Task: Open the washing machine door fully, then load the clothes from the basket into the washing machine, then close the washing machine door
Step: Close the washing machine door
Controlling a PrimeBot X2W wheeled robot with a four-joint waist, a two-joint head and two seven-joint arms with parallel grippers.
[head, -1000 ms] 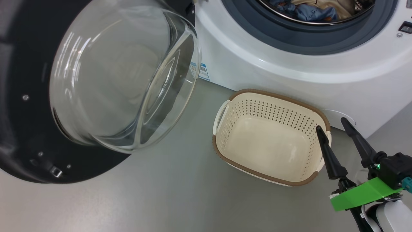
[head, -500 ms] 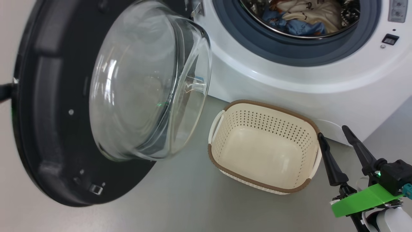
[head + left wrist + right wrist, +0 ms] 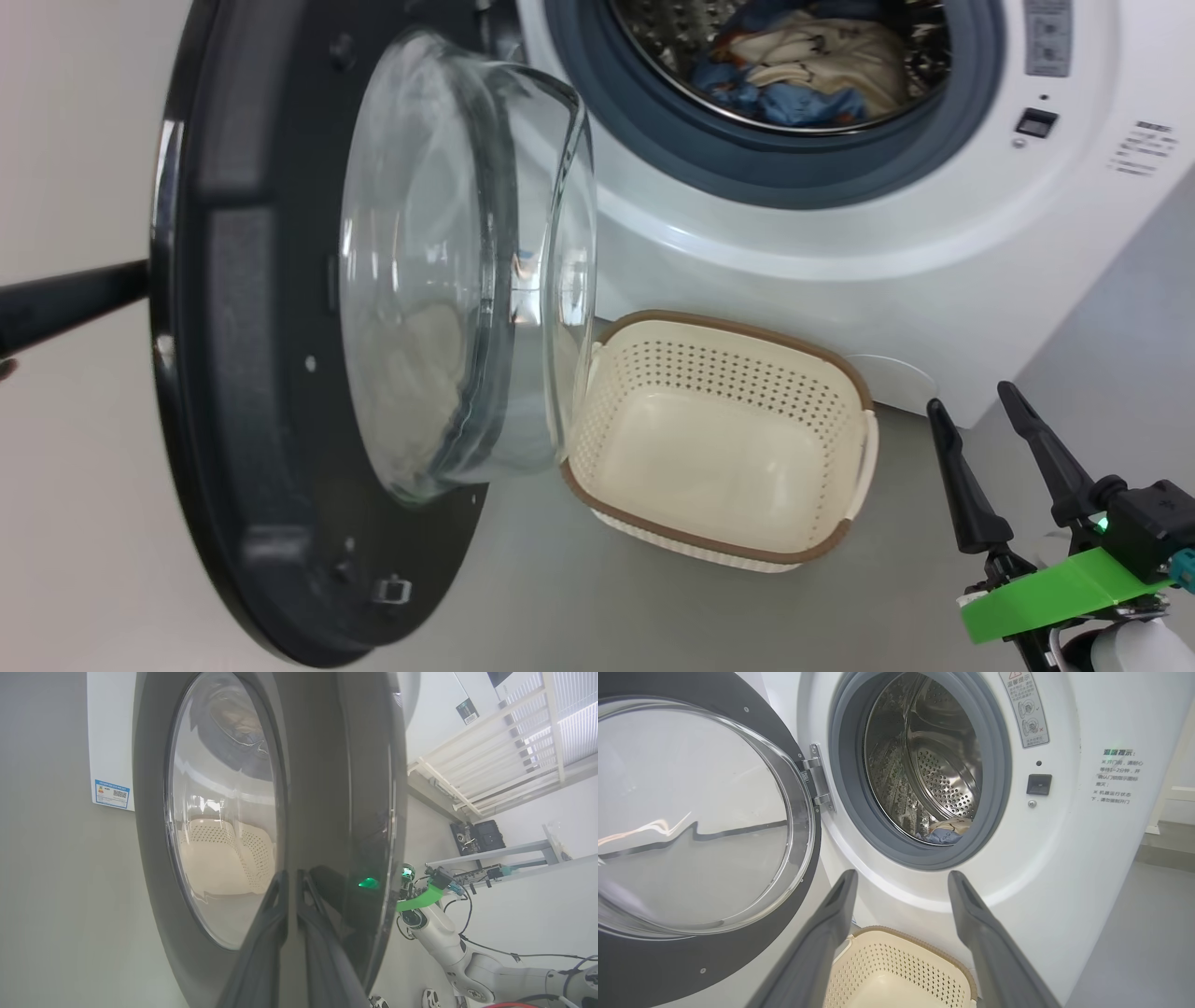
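The washing machine door stands half swung on its hinge at the left, its glass bulge facing the washing machine. Blue and cream clothes lie in the steel drum. The basket sits on the floor below the opening with nothing in it. My left gripper is shut, its tips pressed on the door's glossy outer face; one of its dark fingers reaches in from the left edge. My right gripper hangs open to the right of the basket, holding nothing.
The floor is grey. A blue label is stuck low on the machine's side. My right arm shows beyond the door's edge, with a white railing and a desk with equipment behind it.
The door has swung from wide open towards the machine and is now nearly edge-on. The left finger has appeared behind it. The head camera has tilted up, showing more of the drum.
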